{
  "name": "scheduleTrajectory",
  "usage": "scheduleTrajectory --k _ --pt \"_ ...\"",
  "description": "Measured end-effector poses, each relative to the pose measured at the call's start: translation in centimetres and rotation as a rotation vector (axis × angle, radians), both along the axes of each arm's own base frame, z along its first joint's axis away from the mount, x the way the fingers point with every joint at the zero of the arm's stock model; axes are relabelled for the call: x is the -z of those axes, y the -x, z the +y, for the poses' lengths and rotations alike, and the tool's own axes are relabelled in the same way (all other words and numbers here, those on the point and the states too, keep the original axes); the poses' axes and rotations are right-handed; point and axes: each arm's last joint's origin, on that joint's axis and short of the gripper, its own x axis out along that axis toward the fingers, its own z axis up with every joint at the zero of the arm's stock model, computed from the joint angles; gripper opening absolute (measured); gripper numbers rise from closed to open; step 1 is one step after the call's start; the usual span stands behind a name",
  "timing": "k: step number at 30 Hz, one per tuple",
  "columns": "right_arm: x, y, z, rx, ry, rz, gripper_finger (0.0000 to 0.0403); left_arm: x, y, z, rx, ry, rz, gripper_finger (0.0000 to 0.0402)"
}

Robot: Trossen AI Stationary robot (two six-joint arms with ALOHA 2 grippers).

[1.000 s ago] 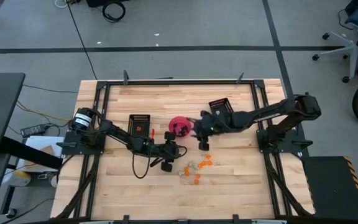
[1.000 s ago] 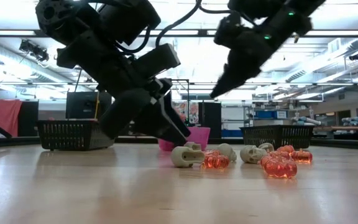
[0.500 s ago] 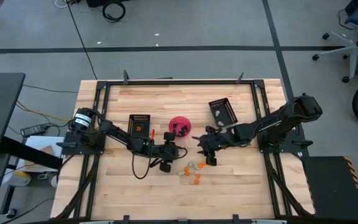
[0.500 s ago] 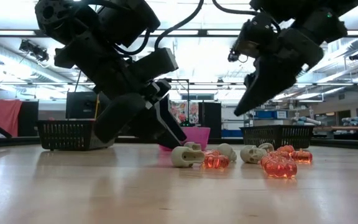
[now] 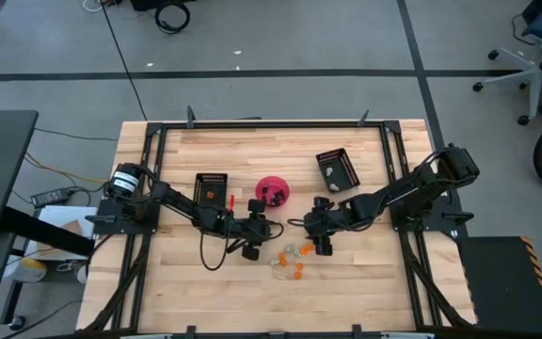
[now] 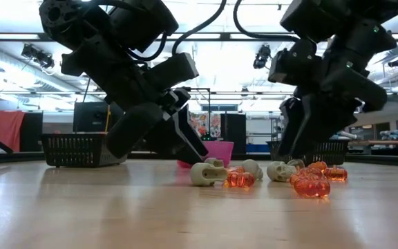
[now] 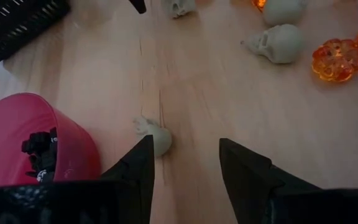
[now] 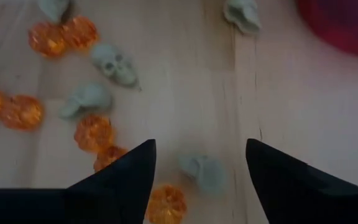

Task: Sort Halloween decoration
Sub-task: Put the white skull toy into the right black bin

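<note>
The Halloween decoration (image 5: 292,256) is a cluster of tiny orange pumpkins and whitish-grey skulls lying on the wood near the table's middle. Black trinkets (image 7: 39,146) sit in the pink bowl (image 5: 271,190). My left gripper (image 5: 257,235) is open and low, just left of the cluster, with one whitish skull (image 7: 156,135) lying at a fingertip. My right gripper (image 5: 320,237) is open and low at the cluster's right. In the right wrist view its fingers (image 8: 199,146) stand on either side of a skull (image 8: 204,171), with pumpkins (image 8: 94,132) beside. My left gripper (image 7: 185,155) has one fingertip (image 7: 143,149) right beside the whitish skull, which lies on the table; I cannot tell whether it touches it.
Two black rectangular trays rest on the table: one (image 5: 211,188) left of the pink bowl with an orange piece inside, one (image 5: 339,168) toward the far right. More skulls (image 7: 278,42) and pumpkins (image 7: 337,59) lie between the two grippers. Bare wood stretches toward the near edge.
My right gripper has swung from beside the pink bowl and right tray toward the table's near edge and come down to the trinket cluster, ending low over it with its fingers open. The trinkets have stayed where they were.
</note>
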Motion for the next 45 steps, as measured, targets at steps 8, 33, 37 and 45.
scheduleTrajectory --k 8,33,37,45 --pt "1.2 0.8 -0.2 -0.018 0.005 -0.028 0.0231 0.0 0.0 0.1 -0.002 0.000 0.000 0.0150" --pt "2.4 1.6 -0.7 -0.007 0.001 -0.089 0.0096 0.0 0.0 0.1 -0.001 0.000 0.000 0.0150" --pt "2.4 1.6 -0.7 -0.001 0.009 -0.092 0.0092 0.0 0.0 0.1 -0.001 0.000 0.000 0.0150" --pt "1.2 1.8 -0.9 0.040 0.050 -0.146 0.0091 0.0 0.0 0.1 -0.002 0.000 0.000 0.0150"
